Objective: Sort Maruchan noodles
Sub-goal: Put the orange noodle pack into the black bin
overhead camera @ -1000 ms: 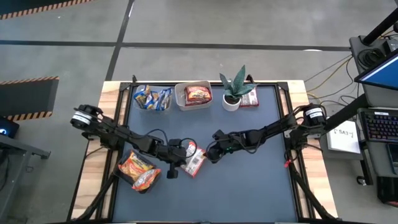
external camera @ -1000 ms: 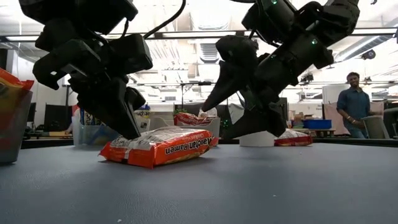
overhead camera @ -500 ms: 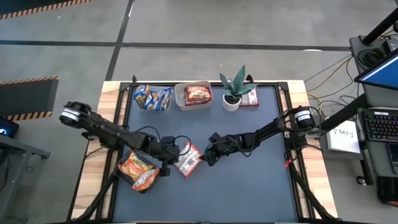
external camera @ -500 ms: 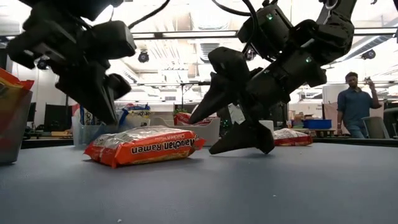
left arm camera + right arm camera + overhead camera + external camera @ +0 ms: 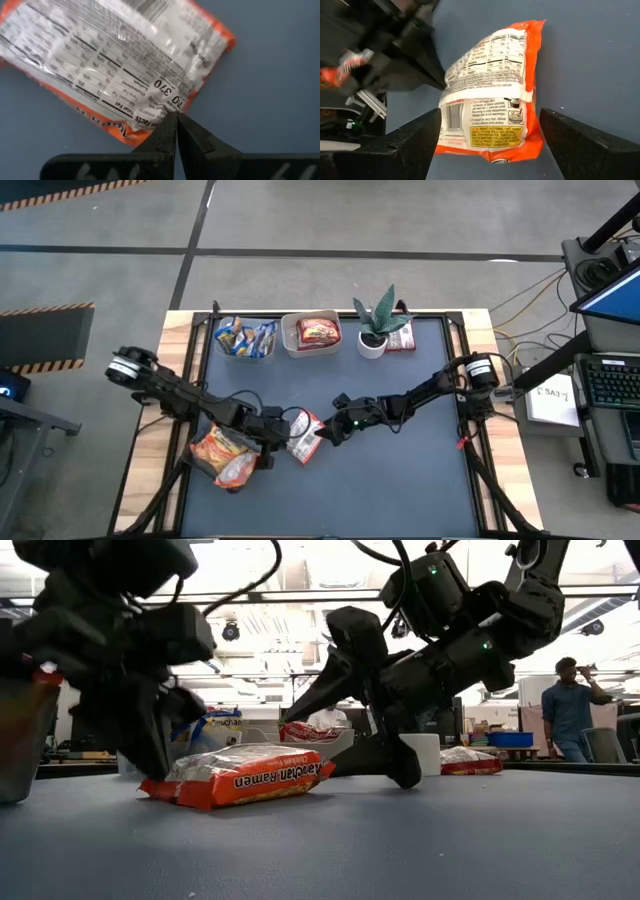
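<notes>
One orange Maruchan noodle packet (image 5: 304,436) lies flat on the dark mat, back side up, between my two grippers. My left gripper (image 5: 272,442) is shut, and its fingertips (image 5: 175,116) stand at the packet's left edge. My right gripper (image 5: 490,115) is open and straddles the packet's right end. One of its fingers (image 5: 320,690) is above that end and the other (image 5: 385,768) is low by the mat. A dark tub (image 5: 222,456) at the near left holds orange packets. My left gripper's shut fingertips overlap the packet's edge (image 5: 167,102), slanting down from the table's left; I cannot tell whether they touch it. My right gripper comes nearly level from the table's right with the packet's end (image 5: 492,135) between its open fingers; I cannot tell whether either finger touches.
Along the far edge stand a tub of blue-yellow packets (image 5: 245,338), a tub of red packets (image 5: 314,332) and a potted plant (image 5: 376,330) with a red packet (image 5: 402,338) beside it. A person (image 5: 570,705) stands in the room beyond the table.
My left gripper has moved slightly toward the table's left and stays at the packet's left end, still shut. My right gripper has sunk, tipped and moved left over the packet's right end. The packet has slid slightly left.
</notes>
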`<state>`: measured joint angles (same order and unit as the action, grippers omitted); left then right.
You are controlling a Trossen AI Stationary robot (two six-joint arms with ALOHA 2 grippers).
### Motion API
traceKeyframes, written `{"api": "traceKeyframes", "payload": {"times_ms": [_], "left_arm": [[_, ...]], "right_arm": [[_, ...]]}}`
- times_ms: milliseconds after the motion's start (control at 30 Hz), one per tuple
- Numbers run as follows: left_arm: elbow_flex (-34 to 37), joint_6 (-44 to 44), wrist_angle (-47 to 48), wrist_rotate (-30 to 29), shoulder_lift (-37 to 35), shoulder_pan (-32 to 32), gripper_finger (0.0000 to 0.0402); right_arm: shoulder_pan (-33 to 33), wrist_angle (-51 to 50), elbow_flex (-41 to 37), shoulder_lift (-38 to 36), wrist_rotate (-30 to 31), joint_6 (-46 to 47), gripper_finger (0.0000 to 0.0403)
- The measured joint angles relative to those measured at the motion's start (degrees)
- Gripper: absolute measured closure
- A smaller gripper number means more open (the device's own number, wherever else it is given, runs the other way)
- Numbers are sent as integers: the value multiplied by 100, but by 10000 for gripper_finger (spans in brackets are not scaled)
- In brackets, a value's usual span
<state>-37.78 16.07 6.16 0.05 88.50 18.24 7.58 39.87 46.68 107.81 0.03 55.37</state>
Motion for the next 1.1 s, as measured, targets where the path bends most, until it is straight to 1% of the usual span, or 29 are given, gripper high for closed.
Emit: {"api": "traceKeyframes", "payload": {"times_ms": [167, 500, 833, 1100], "left_arm": [[11, -4, -60, -69, 122, -9, 401], [22, -8, 54, -105, 51, -7, 402], [34, 128, 69, -92, 47, -2, 401], [43, 163, 50, -94, 44, -2, 401]], "right_arm": [[0, 163, 34, 129, -4, 60, 76], [0, -13, 269, 229, -207, -38, 78], [-7, -98, 762, 869, -442, -81, 78], [-13, -29, 929, 909, -501, -268, 81]]}}
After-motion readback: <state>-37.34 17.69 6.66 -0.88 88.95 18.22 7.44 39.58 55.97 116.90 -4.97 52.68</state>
